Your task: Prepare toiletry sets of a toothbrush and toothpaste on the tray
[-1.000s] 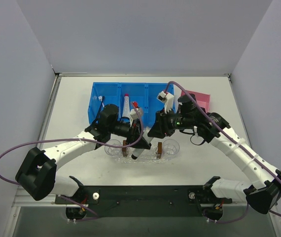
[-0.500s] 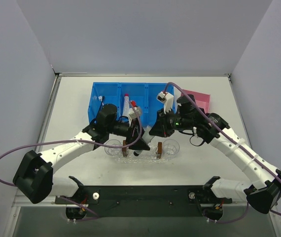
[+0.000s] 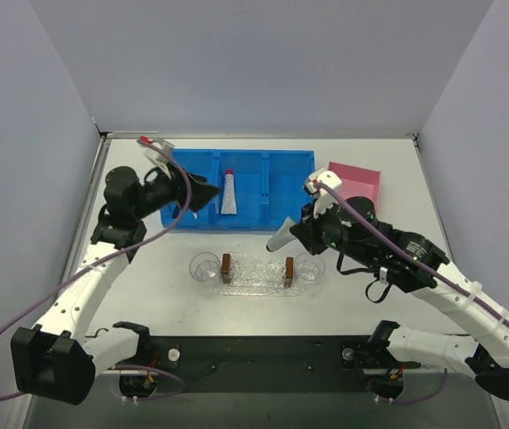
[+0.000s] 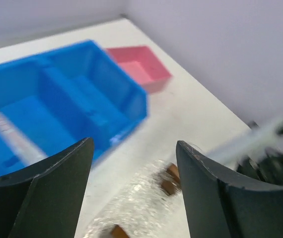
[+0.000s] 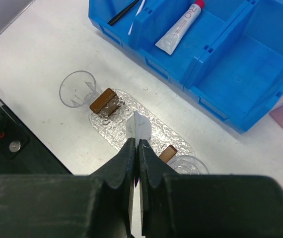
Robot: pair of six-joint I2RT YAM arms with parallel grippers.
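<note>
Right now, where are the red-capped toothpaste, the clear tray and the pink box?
red-capped toothpaste [image 3: 229,195]: top view, tube's middle.
clear tray [image 3: 256,269]: top view, bare centre.
pink box [image 3: 360,181]: top view, inner floor.

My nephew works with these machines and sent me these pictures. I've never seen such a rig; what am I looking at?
Two robot arms are bolted to the near edge of a table. One picture looks down from above and behind them; the other two come from a camera on each wrist. On the table are a blue bin holding a red-capped toothpaste tube and a black toothbrush, a pink box, and a clear tray with two brown blocks and a clear cup at each end. The right fingers are shut on the flat end of a white tube, held over the tray. The left fingers are open and empty, near the bin.
</note>
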